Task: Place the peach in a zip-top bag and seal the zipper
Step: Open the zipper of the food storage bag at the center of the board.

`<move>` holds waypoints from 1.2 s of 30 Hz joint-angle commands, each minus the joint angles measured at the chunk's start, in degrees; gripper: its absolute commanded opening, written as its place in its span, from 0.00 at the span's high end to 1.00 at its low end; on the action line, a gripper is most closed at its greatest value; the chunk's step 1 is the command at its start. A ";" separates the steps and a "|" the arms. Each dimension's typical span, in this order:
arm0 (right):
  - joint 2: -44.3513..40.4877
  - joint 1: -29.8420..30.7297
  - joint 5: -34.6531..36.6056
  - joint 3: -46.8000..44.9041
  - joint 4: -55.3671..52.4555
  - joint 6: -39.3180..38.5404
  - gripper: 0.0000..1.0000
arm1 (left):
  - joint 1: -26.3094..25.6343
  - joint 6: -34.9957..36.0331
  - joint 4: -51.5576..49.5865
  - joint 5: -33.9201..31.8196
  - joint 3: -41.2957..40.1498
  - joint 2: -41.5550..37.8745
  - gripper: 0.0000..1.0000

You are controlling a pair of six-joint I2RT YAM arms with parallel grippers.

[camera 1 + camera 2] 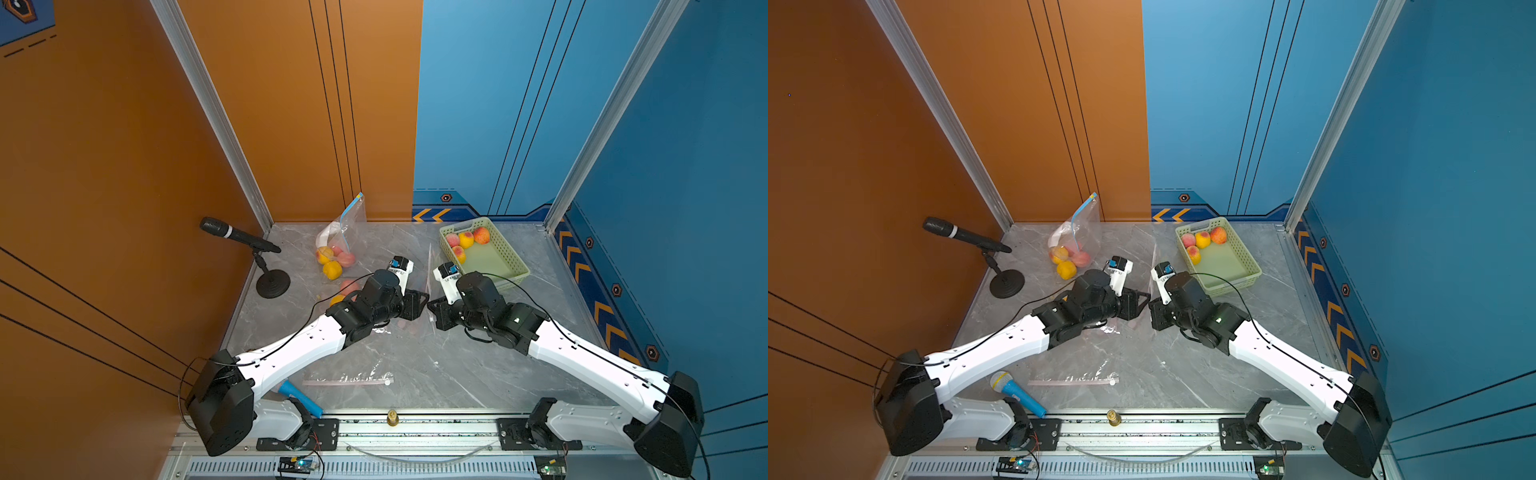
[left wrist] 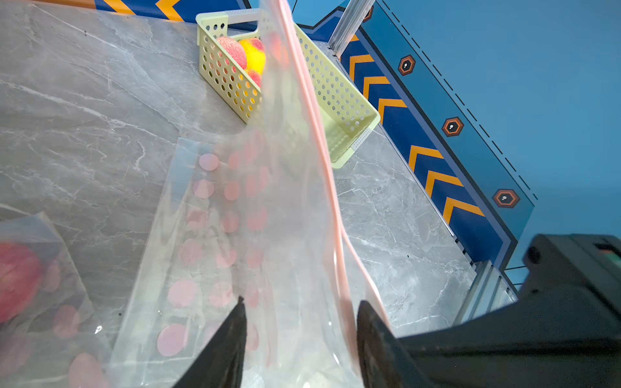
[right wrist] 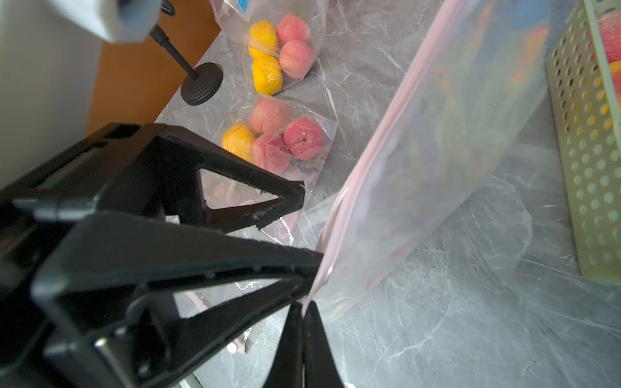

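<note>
A clear zip-top bag with a pink zipper hangs upright between my two grippers at the table's middle; both top views show it edge-on. My right gripper is shut on the bag's zipper corner. My left gripper is open, its fingers standing either side of the bag's top edge, the zipper near one finger. No fruit shows inside this bag. Several loose peaches lie in the far end of a pale green basket to the right of the grippers.
Two other bags holding peaches lie left of the arms: one by the back wall, one partly under my left arm. A flat spare bag lies near the front edge. A black microphone on a stand and a blue toy microphone sit at the left.
</note>
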 commanded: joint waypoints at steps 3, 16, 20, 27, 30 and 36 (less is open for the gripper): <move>0.63 1.13 0.78 1.07 0.03 -2.06 1.00 | 0.48 -0.99 -0.30 1.73 0.16 1.31 0.50; 1.80 2.45 7.19 1.92 -3.82 -1.06 1.00 | -0.09 -3.60 -5.83 -7.53 1.17 3.30 1.00; 2.52 2.29 12.84 1.37 -5.31 1.94 1.00 | -0.27 -4.00 -5.05 -9.65 -0.41 1.36 1.00; 4.12 0.09 15.89 0.00 -2.81 9.75 0.92 | -0.80 -1.85 -5.24 -8.11 -1.76 -1.56 1.00; 5.07 0.08 13.78 0.93 -0.13 9.41 0.78 | -1.18 -0.96 -5.59 -6.77 -1.68 -1.90 1.00; 8.03 0.47 11.11 4.61 -0.37 6.44 0.60 | -2.23 0.65 -5.81 -4.74 0.05 -0.47 1.00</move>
